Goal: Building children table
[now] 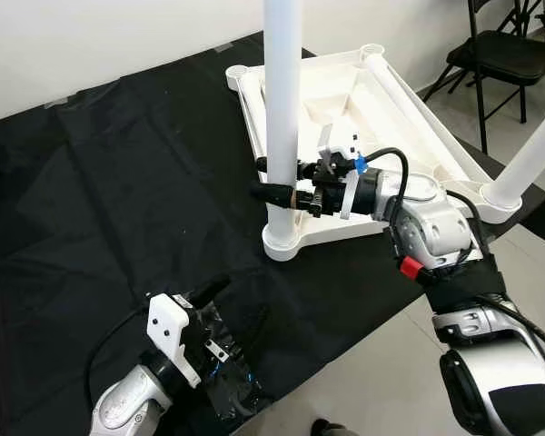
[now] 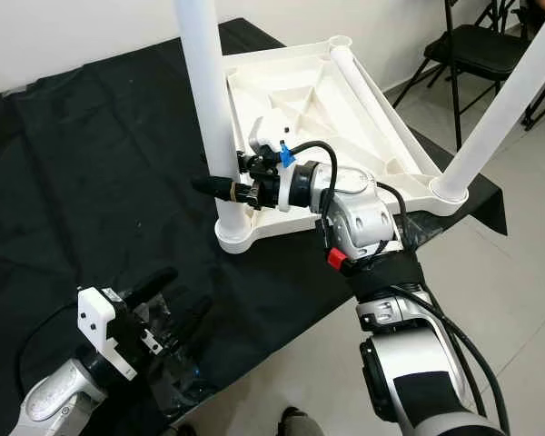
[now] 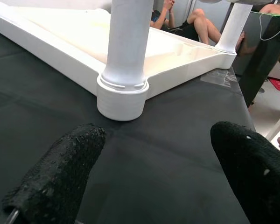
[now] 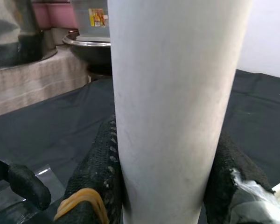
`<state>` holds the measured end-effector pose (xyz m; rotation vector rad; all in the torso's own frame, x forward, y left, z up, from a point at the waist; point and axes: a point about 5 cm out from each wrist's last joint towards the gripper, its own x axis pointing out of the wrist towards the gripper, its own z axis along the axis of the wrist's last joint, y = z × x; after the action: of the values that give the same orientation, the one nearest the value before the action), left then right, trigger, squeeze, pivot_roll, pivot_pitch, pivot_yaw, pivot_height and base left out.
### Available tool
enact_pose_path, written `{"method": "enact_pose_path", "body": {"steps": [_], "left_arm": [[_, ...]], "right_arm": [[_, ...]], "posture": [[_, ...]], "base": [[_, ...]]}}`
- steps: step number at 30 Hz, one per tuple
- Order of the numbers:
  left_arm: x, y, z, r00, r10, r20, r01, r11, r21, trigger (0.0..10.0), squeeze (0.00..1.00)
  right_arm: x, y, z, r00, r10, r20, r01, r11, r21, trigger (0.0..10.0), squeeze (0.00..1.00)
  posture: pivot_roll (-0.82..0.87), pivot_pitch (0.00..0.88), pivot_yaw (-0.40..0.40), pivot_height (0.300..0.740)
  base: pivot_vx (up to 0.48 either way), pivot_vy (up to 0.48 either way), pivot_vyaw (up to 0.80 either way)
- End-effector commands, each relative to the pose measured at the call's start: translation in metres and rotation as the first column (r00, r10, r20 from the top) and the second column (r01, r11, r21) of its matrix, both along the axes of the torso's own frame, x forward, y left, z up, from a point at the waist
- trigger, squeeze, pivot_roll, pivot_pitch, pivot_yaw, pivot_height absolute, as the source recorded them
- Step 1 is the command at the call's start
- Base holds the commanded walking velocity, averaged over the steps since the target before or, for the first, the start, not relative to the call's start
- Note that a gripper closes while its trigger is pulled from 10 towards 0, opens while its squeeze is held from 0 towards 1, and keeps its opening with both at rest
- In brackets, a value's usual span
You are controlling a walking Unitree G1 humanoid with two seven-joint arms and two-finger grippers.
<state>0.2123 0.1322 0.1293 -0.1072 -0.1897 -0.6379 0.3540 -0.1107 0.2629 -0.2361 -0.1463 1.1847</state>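
A white children's table top (image 1: 418, 109) lies upside down on a table draped in black cloth (image 1: 118, 182). One white leg (image 1: 282, 82) stands upright in the near corner socket (image 3: 121, 100). My right gripper (image 1: 263, 179) is shut on this leg just above the socket, with a black finger (image 4: 100, 163) on each side of the tube. A second white leg (image 1: 536, 150) stands in the right corner and leans outward. Low at the near left, my left gripper (image 1: 234, 309) is open with nothing between its fingers (image 3: 60, 177), pointing toward the socket.
A crumpled clear plastic bag (image 1: 232, 381) lies under the left gripper at the cloth's front edge. A black folding chair (image 1: 500, 54) stands on the tiled floor at the far right. Seated people (image 3: 196, 23) are beyond the table in the left wrist view.
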Motion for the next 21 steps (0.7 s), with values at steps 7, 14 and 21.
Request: {"method": "enact_pose_path", "body": {"steps": [7,14,21], "left_arm": [[-0.001,0.005,-0.002,1.000,0.004,-0.012,-0.004,1.000,0.011,10.0,0.00],[0.005,0.007,-0.003,1.000,-0.002,-0.015,0.002,1.000,0.018,10.0,0.00],[0.006,0.007,-0.003,1.000,0.014,-0.010,-0.014,1.000,0.015,10.0,0.00]], "right_arm": [[-0.013,-0.004,-0.063,0.811,-0.539,-0.226,0.570,0.815,0.102,0.0,0.00],[-0.066,0.039,-0.103,0.770,-0.548,-0.326,0.586,0.810,0.020,0.0,0.00],[-0.058,0.032,-0.102,0.739,-0.601,-0.304,0.628,0.778,-0.014,10.0,0.00]], "posture": [[-0.01,0.241,0.021,0.740],[-0.03,0.217,0.035,0.740],[-0.02,0.224,0.034,0.740]], "base": [[0.000,0.000,0.00],[0.000,0.000,0.00],[0.000,0.000,0.00]]}}
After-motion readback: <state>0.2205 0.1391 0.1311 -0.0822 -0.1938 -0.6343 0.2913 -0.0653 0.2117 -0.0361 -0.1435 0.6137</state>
